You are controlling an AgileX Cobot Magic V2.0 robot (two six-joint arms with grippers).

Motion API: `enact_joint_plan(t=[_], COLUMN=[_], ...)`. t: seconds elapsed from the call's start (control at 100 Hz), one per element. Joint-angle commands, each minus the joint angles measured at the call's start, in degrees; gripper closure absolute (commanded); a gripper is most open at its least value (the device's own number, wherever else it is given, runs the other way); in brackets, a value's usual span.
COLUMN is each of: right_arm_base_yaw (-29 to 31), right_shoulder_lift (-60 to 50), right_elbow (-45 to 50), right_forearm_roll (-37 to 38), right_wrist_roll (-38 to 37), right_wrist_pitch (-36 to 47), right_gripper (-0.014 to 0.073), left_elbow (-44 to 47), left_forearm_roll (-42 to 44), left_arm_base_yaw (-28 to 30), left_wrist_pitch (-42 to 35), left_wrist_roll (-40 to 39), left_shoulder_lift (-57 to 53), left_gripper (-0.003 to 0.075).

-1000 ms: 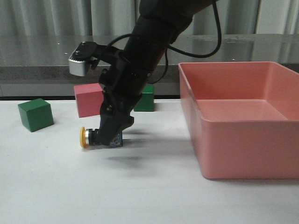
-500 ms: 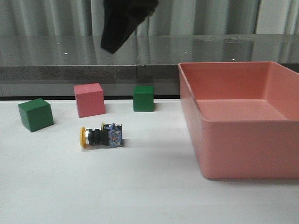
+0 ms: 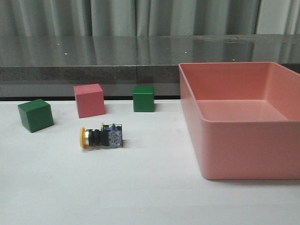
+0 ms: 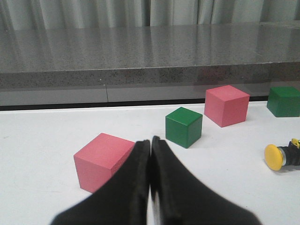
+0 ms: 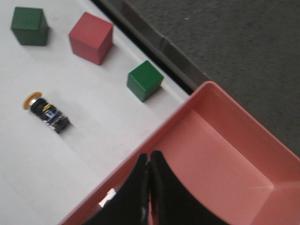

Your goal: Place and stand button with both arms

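Note:
The button point(image 3: 101, 137) lies on its side on the white table, yellow cap to the left, blue contact block to the right. It also shows in the right wrist view point(image 5: 46, 113) and, partly cut off, at the edge of the left wrist view point(image 4: 281, 155). Neither arm shows in the front view. My left gripper point(image 4: 150, 141) is shut and empty, low over the table beside a pink cube point(image 4: 103, 160). My right gripper point(image 5: 149, 155) is shut and empty, high above the near rim of the pink bin point(image 5: 220, 154).
A pink cube point(image 3: 89, 100) and a green cube point(image 3: 143, 98) stand behind the button, another green cube point(image 3: 35, 115) to its left. The large pink bin point(image 3: 243, 140) fills the right side. A grey ledge runs along the table's far edge.
The arm that was down at the button earlier has risen out of the front view. The button stays lying on its side in the same place.

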State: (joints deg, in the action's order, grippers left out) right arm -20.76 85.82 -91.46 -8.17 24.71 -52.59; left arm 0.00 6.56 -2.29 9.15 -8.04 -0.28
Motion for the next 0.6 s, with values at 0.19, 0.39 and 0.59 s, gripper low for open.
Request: enact_joint_plan(t=[0.19, 0.39, 0.59], right_arm_base_yaw=[8.23, 11.94, 13.12], right_shoulder_lift=[-24.85, -41.54, -54.08], right_elbow=[30.50, 49.57, 61.83], right_forearm_roll=[0.40, 0.40, 0.40], right_wrist_roll=[-4.71, -4.87, -4.87], right_wrist_pitch=[27.48, 39.03, 40.74], right_gripper=[0.0702, 0.0702, 0.0702], left_elbow=[1.70, 1.70, 1.70], left_forearm_roll=[0.14, 0.14, 0.14], left_arm_base_yaw=[-0.01, -0.01, -0.01], left_wrist_pitch=[-4.90, -4.90, -4.90], left_wrist_roll=[-0.42, -0.42, -0.42], left_shoulder_lift=[-1.81, -1.81, -1.81], left_gripper=[0.0739, 0.0739, 0.0739])
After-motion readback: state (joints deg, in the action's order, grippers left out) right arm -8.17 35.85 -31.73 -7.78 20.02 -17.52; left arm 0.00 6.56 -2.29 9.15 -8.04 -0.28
